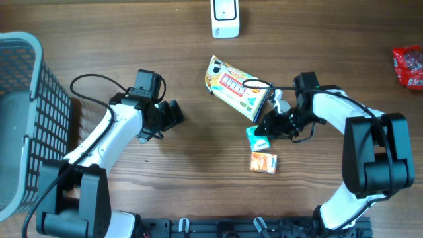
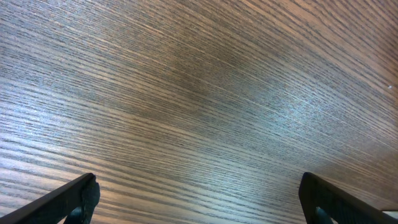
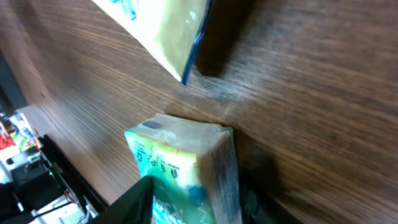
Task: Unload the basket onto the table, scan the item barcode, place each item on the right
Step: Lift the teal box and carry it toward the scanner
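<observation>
**Right gripper**: low over the wooden table, with its jaws set on either side of the teal packet. One dark finger overlaps the packet's printed face and the other sits against its opposite edge. I cannot tell whether the jaws are clamped on the packet or only flank it.

**Teal packet (item)**: lies between the right gripper's fingers on the tabletop. Its far end projects past the fingertips in the wrist view.

**Yellow snack bag**: lies just beyond the right gripper's fingertips, ahead of the teal packet and apart from it. One corner is lifted, with a shadow beneath.

**Orange packet**: flat on the table beside the right gripper, near the teal packet but not touching it.

**White scanner**: at the far table edge, well beyond the right gripper and past the snack bag.

**Left gripper**: jaws spread wide and holding nothing, with only bare wood grain between the fingertips. It is well apart from all of the packets.

**Grey basket**: to the left of the left gripper, at the table's edge.

**Red packet**: well to the right of the right gripper, at the opposite table edge.
</observation>
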Controlling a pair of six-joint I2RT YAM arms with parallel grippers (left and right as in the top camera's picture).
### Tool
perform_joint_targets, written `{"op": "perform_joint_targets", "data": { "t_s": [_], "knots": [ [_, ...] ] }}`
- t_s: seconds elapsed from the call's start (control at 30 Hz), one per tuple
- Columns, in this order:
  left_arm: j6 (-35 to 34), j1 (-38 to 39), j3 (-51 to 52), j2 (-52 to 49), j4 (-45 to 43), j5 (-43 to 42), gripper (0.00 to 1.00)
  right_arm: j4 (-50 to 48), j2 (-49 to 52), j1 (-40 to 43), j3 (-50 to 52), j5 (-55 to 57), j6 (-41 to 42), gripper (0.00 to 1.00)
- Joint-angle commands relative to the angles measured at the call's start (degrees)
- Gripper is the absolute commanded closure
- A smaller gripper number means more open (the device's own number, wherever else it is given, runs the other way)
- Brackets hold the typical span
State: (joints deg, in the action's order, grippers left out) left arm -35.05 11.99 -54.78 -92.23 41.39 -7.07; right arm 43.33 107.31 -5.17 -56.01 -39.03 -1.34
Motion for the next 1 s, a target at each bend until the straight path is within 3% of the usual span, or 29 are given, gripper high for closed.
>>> {"op": "perform_joint_targets", "data": {
  "t_s": [0.0, 0.23, 0.5, 0.57, 0.7, 0.83, 0.9, 0.97],
  "knots": [
    [0.26, -0.26, -0.61, 0.37, 0.02, 0.55, 0.0, 0.11, 1.22, -0.13, 1.33, 2.23, 0.04, 0.57],
    [0.26, -0.26, -0.61, 0.37, 0.02, 0.55, 0.0, 4.52, 1.22, 0.09, 0.42, 6.19, -1.05, 0.53],
    [0.26, -0.26, -0.61, 0.37, 0.02, 0.55, 0.0, 6.23, 1.22, 0.09, -0.5, 5.99, 0.0, 0.94],
    [0.26, -0.26, -0.61, 0.37, 0.02, 0.55, 0.0, 10.36, 1.22, 0.09, -3.43, 5.95, -0.33, 0.96],
    [0.26, -0.26, -0.61, 0.37, 0.02, 0.55, 0.0, 14.4, 1.22, 0.33, -10.1, -11.45, -12.52, 0.96],
    [0.26, -0.26, -0.61, 0.37, 0.02, 0.55, 0.0, 8.66, 1.25, 2.6, -11.34, -32.28, -13.44, 0.96],
    [0.26, -0.26, -0.61, 0.37, 0.02, 0.55, 0.0, 4.66, 1.25, 4.0, -11.34, -40.61, -10.49, 0.96],
    [0.26, -0.26, -0.61, 0.37, 0.0, 0.55, 0.0, -7.93, 1.25, 5.16, -11.32, -48.37, 2.36, 0.96]
  ]
}}
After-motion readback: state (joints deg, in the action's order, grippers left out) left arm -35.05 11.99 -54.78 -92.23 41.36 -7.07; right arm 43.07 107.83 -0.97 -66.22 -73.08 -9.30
